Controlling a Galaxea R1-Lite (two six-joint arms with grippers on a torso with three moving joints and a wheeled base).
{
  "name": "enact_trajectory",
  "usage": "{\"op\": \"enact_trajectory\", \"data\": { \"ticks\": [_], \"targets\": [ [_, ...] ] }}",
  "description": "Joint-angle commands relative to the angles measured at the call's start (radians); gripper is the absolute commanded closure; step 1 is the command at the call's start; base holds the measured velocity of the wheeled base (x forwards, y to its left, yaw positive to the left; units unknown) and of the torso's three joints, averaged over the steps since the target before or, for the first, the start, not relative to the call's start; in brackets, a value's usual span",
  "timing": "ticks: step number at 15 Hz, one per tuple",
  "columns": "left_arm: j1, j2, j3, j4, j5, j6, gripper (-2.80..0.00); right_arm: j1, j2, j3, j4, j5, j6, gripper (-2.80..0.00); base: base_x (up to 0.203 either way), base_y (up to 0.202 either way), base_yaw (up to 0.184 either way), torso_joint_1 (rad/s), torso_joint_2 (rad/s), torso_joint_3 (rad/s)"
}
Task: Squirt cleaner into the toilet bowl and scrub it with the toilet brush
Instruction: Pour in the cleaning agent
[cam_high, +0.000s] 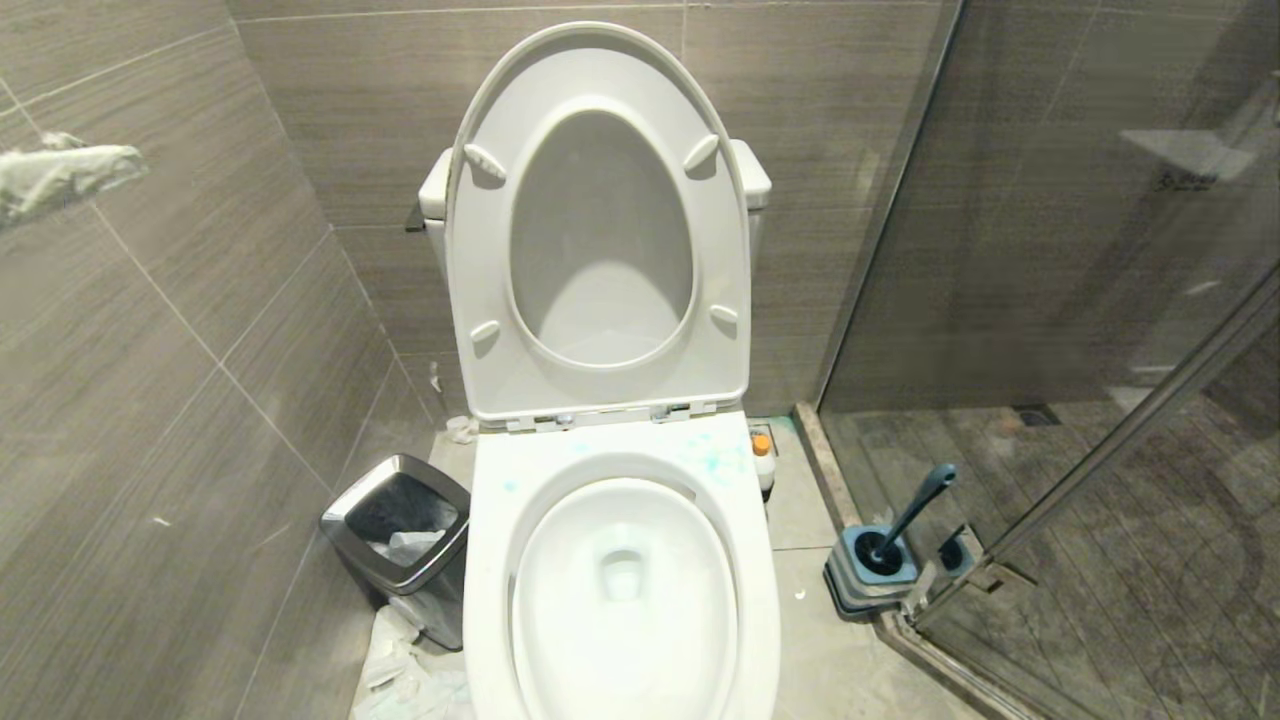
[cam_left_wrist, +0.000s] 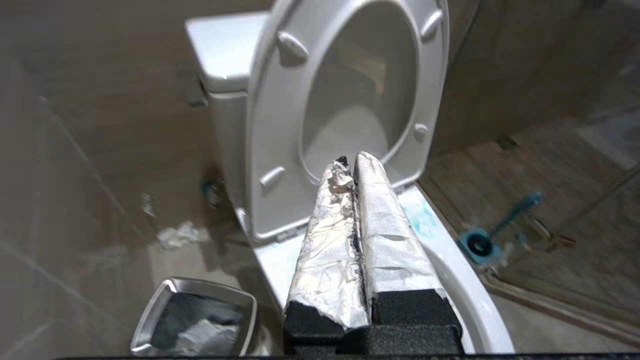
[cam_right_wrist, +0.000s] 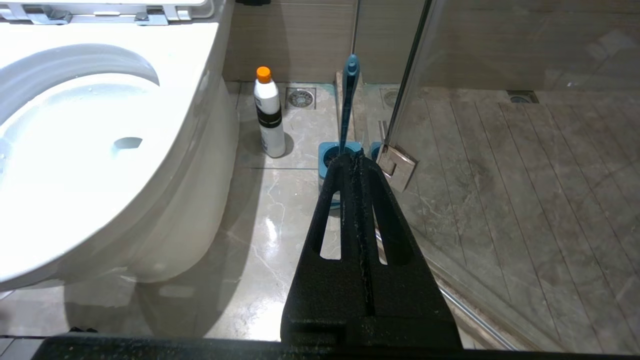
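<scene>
Closest to the head camera: toilet bowl (cam_high: 620, 590), seat and lid raised against the tank, blue-teal spots on the rim behind the opening. Only the left gripper's fingertips appear in this view, at the left edge.

Cleaner bottle (cam_high: 763, 458) stands upright on the floor just right of the bowl, mostly hidden by it; the right wrist view shows it whole (cam_right_wrist: 269, 114), white with orange cap. Toilet brush (cam_high: 908, 520) sits in its holder (cam_high: 868, 572) by the glass shower door, well apart from the bottle.

Waste bin (cam_high: 400, 540) stands left of the bowl; the right wrist view does not include it.

Left gripper (cam_left_wrist: 350, 162), fingers wrapped in foil, is held up to the left of the bowl, jaws pressed together, nothing between them.

Right gripper (cam_right_wrist: 356, 159): jaws closed, empty, above the floor near the holder.
</scene>
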Motion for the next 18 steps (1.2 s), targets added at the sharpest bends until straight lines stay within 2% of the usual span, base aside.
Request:
{"op": "enact_trajectory", "data": {
  "ticks": [1,4,7,11,13,15,18],
  "targets": [
    [0.025,-0.166,0.039,-0.005,0.011,0.008,0.0,0.0,0.001,0.0,0.0,0.0,0.0,0.0,0.0,0.0,0.0,0.0,0.0,0.0],
    [0.036,-0.347,0.125,0.002,0.026,0.032,0.0,0.0,0.001,0.0,0.0,0.0,0.0,0.0,0.0,0.0,0.0,0.0,0.0,0.0],
    [0.047,-0.534,0.262,0.007,0.037,0.048,0.0,0.0,0.001,0.0,0.0,0.0,0.0,0.0,0.0,0.0,0.0,0.0,0.0,0.0],
    [0.096,-0.738,0.441,0.008,0.044,0.052,0.0,0.0,0.001,0.001,0.0,0.0,0.0,0.0,0.0,0.0,0.0,0.0,0.0,0.0],
    [0.101,-0.788,0.528,-0.002,0.048,0.047,0.0,0.0,0.001,0.001,0.0,0.0,0.0,0.0,0.0,0.0,0.0,0.0,0.0,0.0],
    [0.102,-0.791,0.562,-0.008,0.051,0.038,0.0,0.0,0.001,0.0,0.0,0.0,0.001,0.0,0.0,0.0,0.0,0.0,0.0,0.0],
    [0.065,-0.8,0.588,0.001,0.054,0.016,0.0,0.0,0.001,0.0,0.0,0.0,0.0,0.0,0.0,0.0,0.0,0.0,0.0,0.0]
  ]
}}
